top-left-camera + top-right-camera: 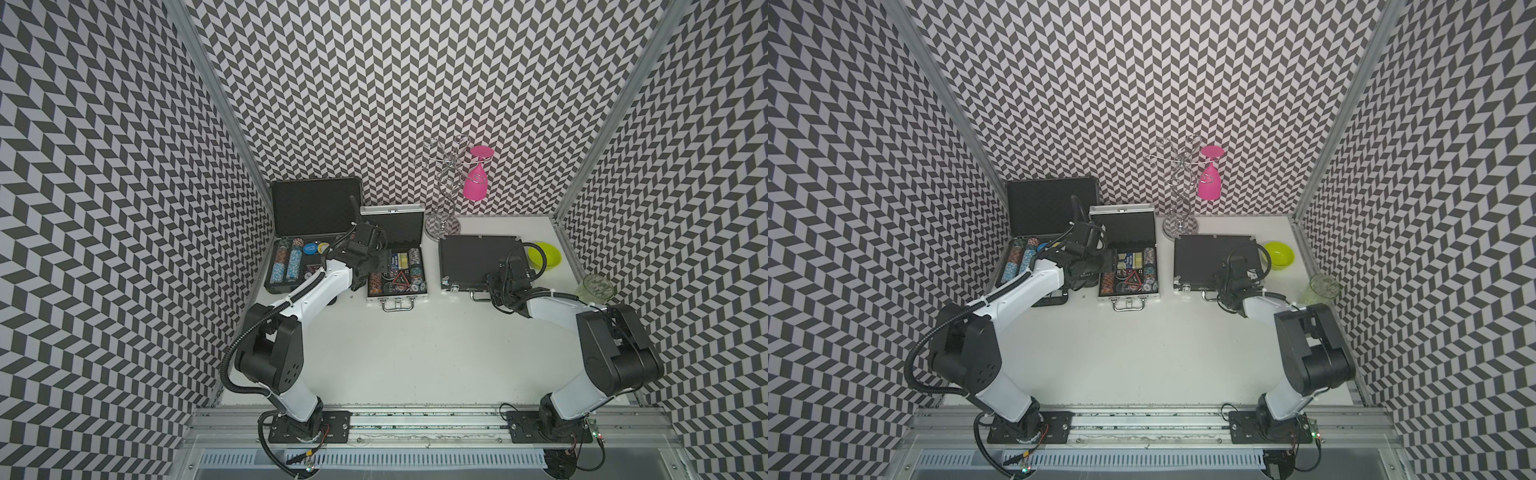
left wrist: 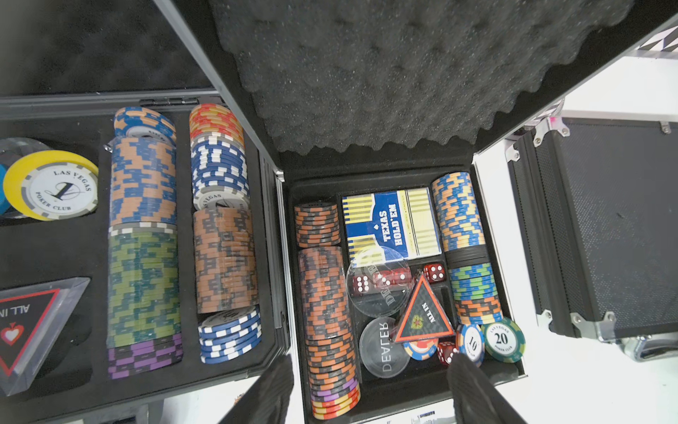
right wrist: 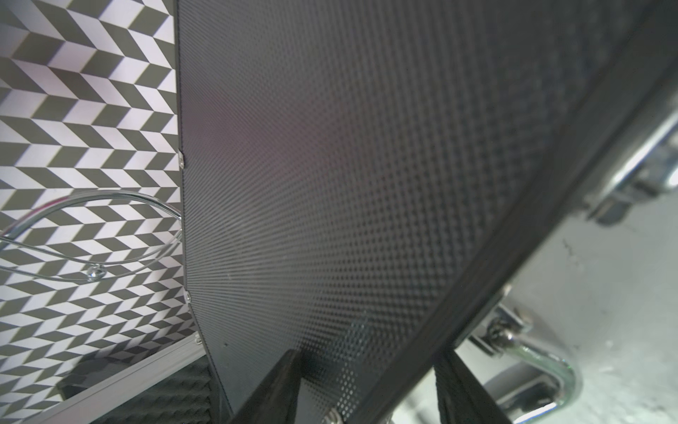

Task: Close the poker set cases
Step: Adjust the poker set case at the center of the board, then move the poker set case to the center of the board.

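Three cases sit along the back of the table. The black case on the right (image 1: 469, 257) already lies shut. The right gripper (image 3: 370, 389) stands astride its front rim with the jaws parted, one finger on the textured top, clamping nothing that we can see.

The silver case (image 1: 395, 296) in the middle and the larger black case (image 1: 291, 286) beside it are open, lids upright. The left gripper (image 2: 371, 389) hovers over the silver case's tray, jaws well apart and empty.

To close this one cleanly, we should reach behind the foam-lined lid (image 1: 392, 226), hook its top edge and bring it forward in an arc. The ALL IN triangle (image 2: 422, 315) and the tilted 20 chip (image 2: 502, 339) ride high, so we should lower the lid gently and press at the front.
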